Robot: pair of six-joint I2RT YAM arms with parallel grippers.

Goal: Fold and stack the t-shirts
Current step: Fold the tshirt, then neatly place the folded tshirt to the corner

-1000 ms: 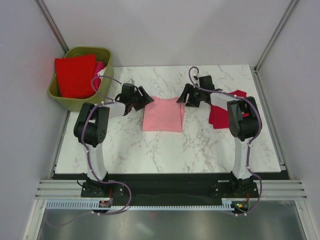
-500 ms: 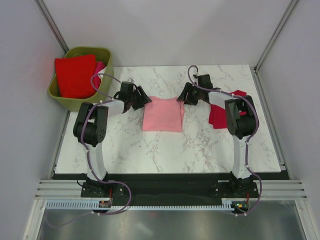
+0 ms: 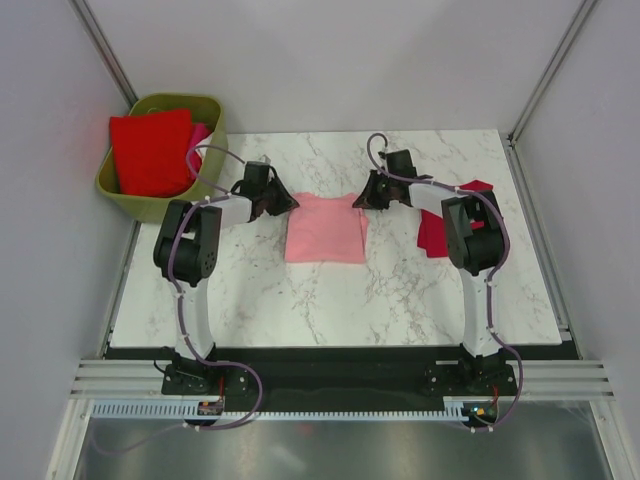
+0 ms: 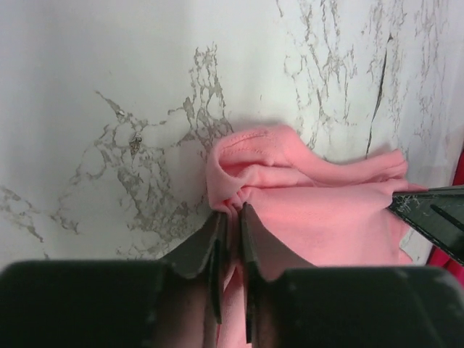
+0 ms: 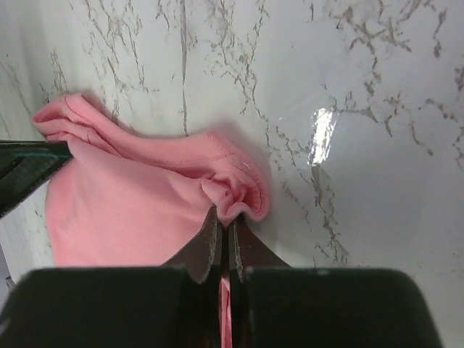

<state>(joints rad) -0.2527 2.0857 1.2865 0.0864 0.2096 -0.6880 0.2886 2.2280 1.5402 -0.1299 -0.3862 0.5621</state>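
A light pink t-shirt point(image 3: 325, 228) lies folded in the middle of the marble table. My left gripper point(image 3: 285, 203) is shut on its far left corner; in the left wrist view the pink cloth point(image 4: 312, 210) bunches between the closed fingers point(image 4: 199, 246). My right gripper point(image 3: 360, 200) is shut on the far right corner, where the pink cloth point(image 5: 138, 203) puckers at the fingertips point(image 5: 206, 243). A dark crimson t-shirt point(image 3: 434, 233) lies crumpled to the right, partly hidden by the right arm. A bright red t-shirt point(image 3: 150, 150) and a hot pink one point(image 3: 199, 133) sit in the basket.
An olive-green plastic basket point(image 3: 212, 150) stands at the table's far left corner. White walls with metal posts close in the back and both sides. The arms' bases are bolted at the near edge on a black strip point(image 3: 330, 362).
Both grippers moved down a little onto the pink t-shirt's far corners and closed on them, bunching the cloth. The shirt's far corners now pucker up.
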